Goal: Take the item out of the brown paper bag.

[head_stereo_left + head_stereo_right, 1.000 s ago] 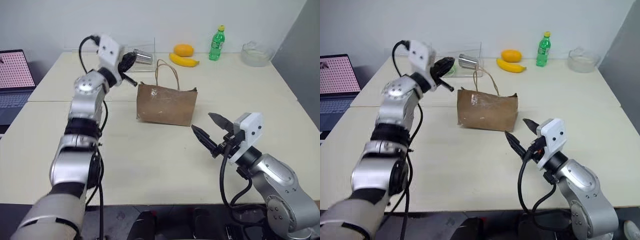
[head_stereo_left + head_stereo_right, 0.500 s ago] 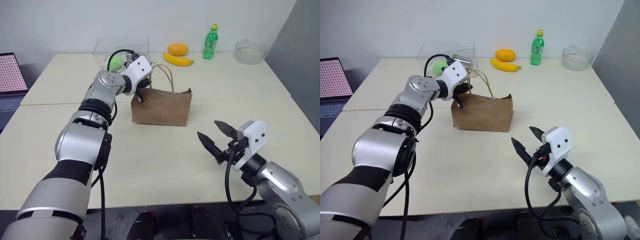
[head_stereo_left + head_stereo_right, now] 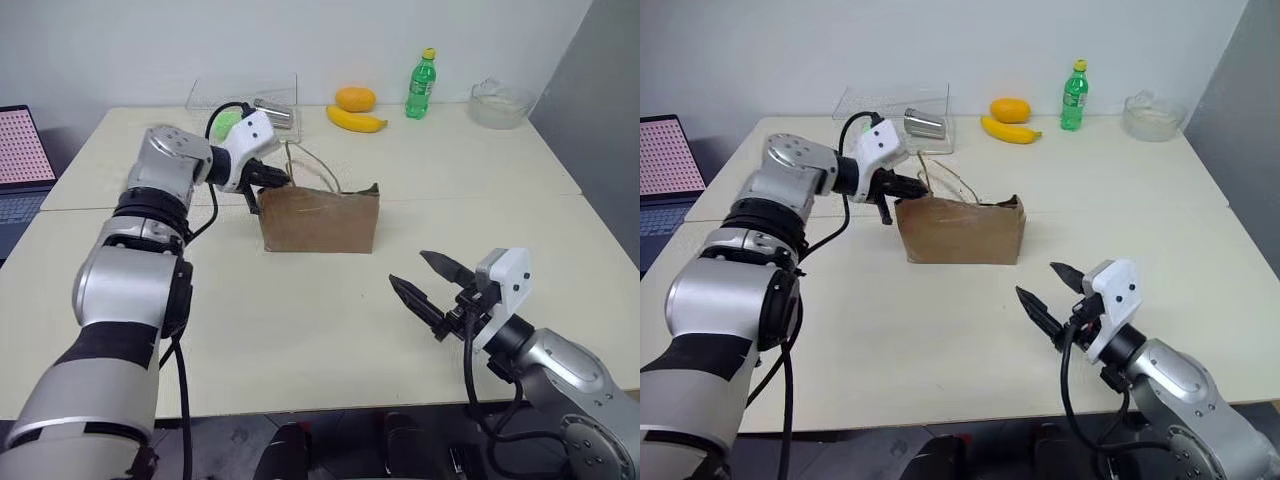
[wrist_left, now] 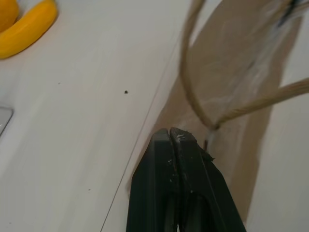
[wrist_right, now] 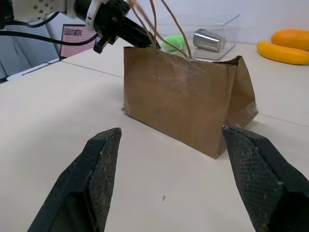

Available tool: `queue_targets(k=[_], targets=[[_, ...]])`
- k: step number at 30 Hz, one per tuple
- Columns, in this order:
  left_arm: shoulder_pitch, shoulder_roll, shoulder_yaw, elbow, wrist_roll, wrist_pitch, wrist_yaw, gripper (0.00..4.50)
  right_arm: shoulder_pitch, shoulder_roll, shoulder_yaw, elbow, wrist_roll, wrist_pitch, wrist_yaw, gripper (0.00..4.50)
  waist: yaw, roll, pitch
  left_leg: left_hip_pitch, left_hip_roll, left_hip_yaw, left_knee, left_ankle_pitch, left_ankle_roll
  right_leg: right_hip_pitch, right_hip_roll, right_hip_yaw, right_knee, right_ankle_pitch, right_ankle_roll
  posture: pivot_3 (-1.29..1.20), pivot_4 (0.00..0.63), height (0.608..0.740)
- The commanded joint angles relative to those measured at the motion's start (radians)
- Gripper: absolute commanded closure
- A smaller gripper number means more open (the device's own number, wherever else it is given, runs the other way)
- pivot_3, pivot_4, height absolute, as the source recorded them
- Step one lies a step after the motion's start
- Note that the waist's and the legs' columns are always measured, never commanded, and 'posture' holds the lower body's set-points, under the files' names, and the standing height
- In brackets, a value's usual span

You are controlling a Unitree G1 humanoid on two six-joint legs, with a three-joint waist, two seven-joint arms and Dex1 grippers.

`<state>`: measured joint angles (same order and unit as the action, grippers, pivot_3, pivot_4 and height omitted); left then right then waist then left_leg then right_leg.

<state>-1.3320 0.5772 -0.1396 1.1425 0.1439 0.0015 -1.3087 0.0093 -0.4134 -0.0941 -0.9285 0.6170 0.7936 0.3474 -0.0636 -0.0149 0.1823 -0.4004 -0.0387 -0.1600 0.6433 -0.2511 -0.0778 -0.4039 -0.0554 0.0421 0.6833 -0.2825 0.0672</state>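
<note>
bag point(image 3: 318, 220) rim at left claw point(image 3: 283, 181) tip.

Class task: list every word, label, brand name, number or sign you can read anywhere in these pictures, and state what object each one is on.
No text reads clearly.
green bottle: has a label, too small to read.
laptop: its screen shows a pink dotted pattern, no legible words.
brown paper bag: plain, no print visible.
metal can: no marking legible.
</note>
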Motion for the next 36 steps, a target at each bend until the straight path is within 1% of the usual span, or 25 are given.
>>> queue_targets(k=[1,4,6,12,15,17,19,21,22,24,25,28,31,32,34,36], targets=[[0.093,0.049,0.018,-0.232,-0.069,0.152,-0.115,4.48,-0.029,-0.016,0.001,-0.054,0.043,-0.020,0.010,1.00,-0.003,0.000,0.000,0.000,0.000,0.000,0.000,0.000,0.000,0.000,0.000,0.000,0.000,0.000,0.000,0.00,0.150,0.740],[0.230,0.098,0.013,-0.476,-0.109,0.297,-0.163,4.48,-0.049,-0.025,0.013,-0.031,0.059,-0.026,0.016,1.00,-0.009,0.000,0.000,0.000,0.000,0.000,0.000,0.000,0.000,0.000,0.000,0.001,0.001,0.000,0.000,0.00,0.150,0.740],[0.314,0.130,0.014,-0.603,-0.128,0.380,-0.161,4.48,-0.063,-0.030,0.023,-0.013,0.062,-0.031,0.024,1.00,-0.013,0.000,0.000,0.001,0.001,0.000,0.000,0.000,0.000,0.000,0.000,0.001,0.001,0.000,0.000,0.00,0.150,0.740],[0.475,0.203,0.024,-0.892,-0.207,0.584,-0.160,4.48,-0.082,-0.037,0.038,0.012,0.067,-0.039,0.033,1.00,-0.018,0.000,0.000,0.001,0.001,0.000,0.002,0.000,0.000,0.000,0.000,0.001,0.005,0.000,0.000,0.00,0.150,0.740],[0.513,0.226,0.030,-0.997,-0.259,0.667,-0.157,4.48,-0.083,-0.042,0.043,0.015,0.070,-0.042,0.035,1.00,-0.017,0.000,0.000,0.001,0.001,0.000,0.002,0.000,0.000,0.000,0.000,0.001,0.006,0.000,0.000,0.00,0.150,0.740],[0.539,0.235,0.049,-1.089,-0.327,0.744,-0.163,4.48,-0.078,-0.050,0.045,0.015,0.071,-0.044,0.038,1.00,-0.017,0.000,0.000,0.001,0.001,0.000,0.002,0.000,0.000,0.000,0.000,0.001,0.005,0.000,0.000,0.00,0.150,0.740],[0.577,0.254,0.078,-1.221,-0.437,0.857,-0.190,4.48,-0.070,-0.060,0.045,0.014,0.071,-0.045,0.044,1.00,-0.017,0.000,0.000,0.001,0.001,0.000,0.002,0.000,0.000,0.000,0.000,0.001,0.005,0.000,0.000,0.00,0.150,0.740],[0.655,0.313,0.097,-1.356,-0.547,0.964,-0.228,4.48,-0.064,-0.069,0.044,0.010,0.076,-0.043,0.046,1.00,-0.020,0.000,0.000,0.001,0.001,0.000,0.002,0.000,0.000,0.000,0.000,0.001,0.005,0.000,0.000,0.00,0.150,0.740],[0.710,0.347,0.099,-1.403,-0.573,0.972,-0.239,4.48,-0.063,-0.071,0.045,0.010,0.077,-0.043,0.046,1.00,-0.022,0.000,0.000,0.001,0.002,0.001,0.001,0.000,0.000,0.000,0.000,0.001,0.005,0.000,-0.001,0.00,0.150,0.740],[0.781,0.379,0.111,-1.448,-0.598,0.959,-0.216,4.48,-0.060,-0.075,0.042,0.005,0.085,-0.043,0.043,1.00,-0.024,0.001,-0.001,0.003,0.003,0.003,0.000,0.000,0.000,0.000,0.001,0.003,0.006,-0.001,-0.001,0.00,0.150,0.740],[0.796,0.378,0.119,-1.448,-0.599,0.934,-0.190,4.48,-0.058,-0.078,0.041,0.003,0.089,-0.043,0.043,1.00,-0.019,0.001,0.000,0.004,0.004,0.003,0.000,0.000,0.000,0.000,0.001,0.003,0.007,-0.001,-0.002,0.00,0.150,0.740],[0.767,0.304,0.150,-1.390,-0.562,0.764,-0.074,4.48,-0.054,-0.089,0.038,-0.001,0.101,-0.040,0.044,1.00,0.000,0.000,0.000,0.004,0.004,0.002,0.001,0.000,0.000,0.001,0.002,0.000,0.008,-0.001,-0.002,0.00,0.150,0.740],[0.755,0.238,0.155,-1.321,-0.480,0.481,0.007,4.48,-0.051,-0.119,0.050,-0.006,0.093,-0.039,0.067,1.00,0.017,-0.001,-0.001,0.004,0.004,0.002,0.002,0.000,0.000,0.003,0.001,0.001,0.004,-0.001,-0.002,0.00,0.150,0.740],[0.771,0.234,0.146,-1.304,-0.446,0.374,0.006,4.30,-0.047,-0.132,0.056,-0.010,0.090,-0.040,0.076,1.00,0.017,-0.001,-0.001,0.004,0.004,0.002,0.002,0.000,0.000,0.003,0.001,0.000,0.003,-0.001,-0.002,0.00,0.150,0.740],[0.828,0.243,0.117,-1.250,-0.378,0.101,-0.041,3.94,-0.035,-0.159,0.071,-0.015,0.082,-0.038,0.092,1.00,0.017,0.000,-0.001,0.004,0.004,0.003,0.001,0.000,0.000,0.004,0.001,0.001,0.001,-0.001,-0.002,0.00,0.150,0.740],[0.870,0.245,0.102,-1.193,-0.344,-0.119,-0.082,3.31,-0.022,-0.180,0.077,-0.022,0.080,-0.039,0.101,1.00,0.012,0.000,-0.002,0.004,0.005,0.005,-0.001,0.000,0.000,0.003,0.001,0.002,-0.001,-0.001,-0.002,0.00,0.150,0.740]])
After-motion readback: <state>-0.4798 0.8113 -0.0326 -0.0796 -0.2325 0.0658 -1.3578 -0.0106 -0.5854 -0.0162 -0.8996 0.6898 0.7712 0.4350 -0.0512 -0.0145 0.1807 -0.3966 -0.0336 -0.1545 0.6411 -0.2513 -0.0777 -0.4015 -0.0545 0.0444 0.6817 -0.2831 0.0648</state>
